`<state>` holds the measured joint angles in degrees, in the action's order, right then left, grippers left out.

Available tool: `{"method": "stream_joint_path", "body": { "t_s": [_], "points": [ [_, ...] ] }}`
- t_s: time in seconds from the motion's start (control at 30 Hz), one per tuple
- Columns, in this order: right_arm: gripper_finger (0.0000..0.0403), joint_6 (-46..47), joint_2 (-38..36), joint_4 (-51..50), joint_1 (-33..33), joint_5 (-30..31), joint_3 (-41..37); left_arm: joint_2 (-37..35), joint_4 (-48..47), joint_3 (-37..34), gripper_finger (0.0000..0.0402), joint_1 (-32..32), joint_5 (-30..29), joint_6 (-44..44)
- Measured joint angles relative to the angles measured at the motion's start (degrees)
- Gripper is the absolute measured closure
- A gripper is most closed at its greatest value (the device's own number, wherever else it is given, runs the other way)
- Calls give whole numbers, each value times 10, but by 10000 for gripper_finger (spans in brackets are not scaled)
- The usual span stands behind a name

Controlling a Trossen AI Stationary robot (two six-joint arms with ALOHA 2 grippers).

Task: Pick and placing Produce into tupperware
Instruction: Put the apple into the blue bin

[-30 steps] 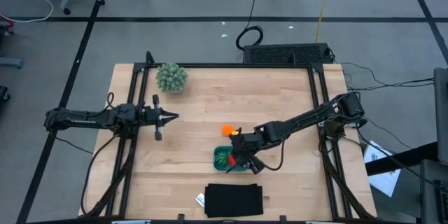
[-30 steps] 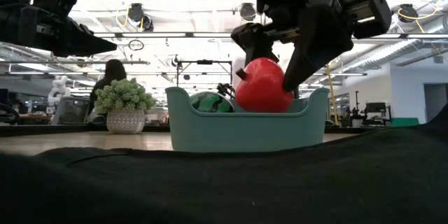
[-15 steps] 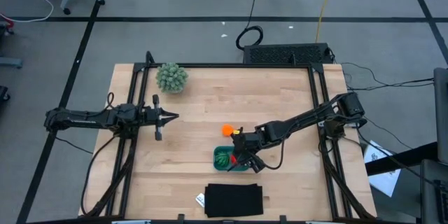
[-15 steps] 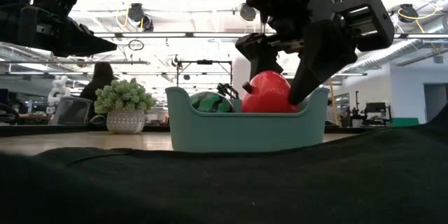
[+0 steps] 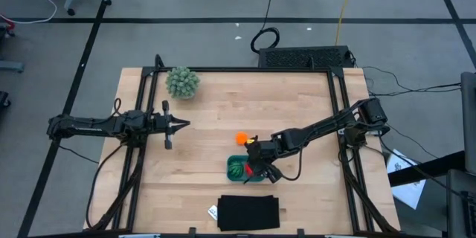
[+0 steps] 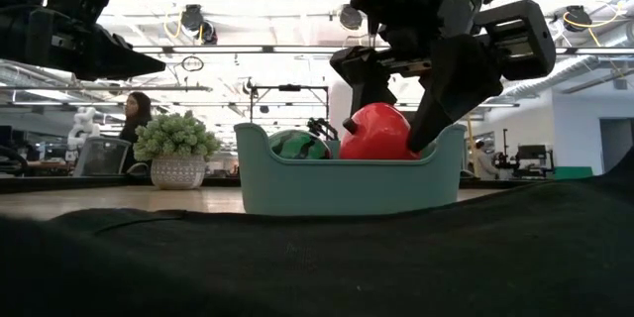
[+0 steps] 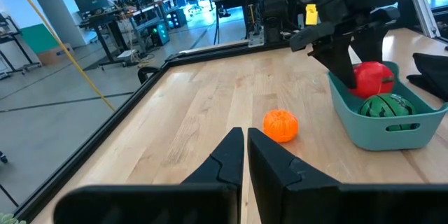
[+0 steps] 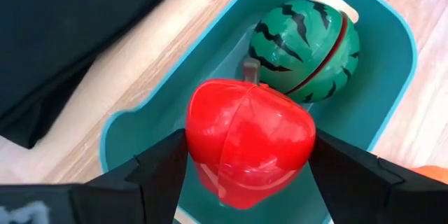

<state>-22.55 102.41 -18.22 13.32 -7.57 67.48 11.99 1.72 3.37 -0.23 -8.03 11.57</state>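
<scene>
We see the right gripper (image 8: 246, 155) pinching the red piece (image 8: 248, 138) low inside the tupperware (image 6: 347, 180), mid-frame. Let go crooked, it may bump the green one (image 8: 306, 40). The left gripper (image 7: 244, 155) waits, pressed together.

Wooden table (image 5: 216, 111) carries tupperware (image 5: 236, 178), orange (image 5: 242, 139), plant (image 5: 182, 82), black mat (image 5: 248, 213).

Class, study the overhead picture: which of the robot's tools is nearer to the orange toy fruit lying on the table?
The right tool is nearer: it is over the teal container just beside the orange fruit. The left tool waits farther off across the table.
</scene>
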Motion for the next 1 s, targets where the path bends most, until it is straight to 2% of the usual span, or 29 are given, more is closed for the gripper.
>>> {"method": "stream_joint_path", "body": {
  "t_s": [0.23,0.83,1.0],
  "points": [
    [135,-36,0,-5,3,19,0,0,0,0,376,0,0,0],
    [135,-22,9,-22,0,20,0,0,-1,0,376,0,0,3],
    [133,-21,9,-19,2,37,0,0,-2,0,376,0,0,3]
  ]
}}
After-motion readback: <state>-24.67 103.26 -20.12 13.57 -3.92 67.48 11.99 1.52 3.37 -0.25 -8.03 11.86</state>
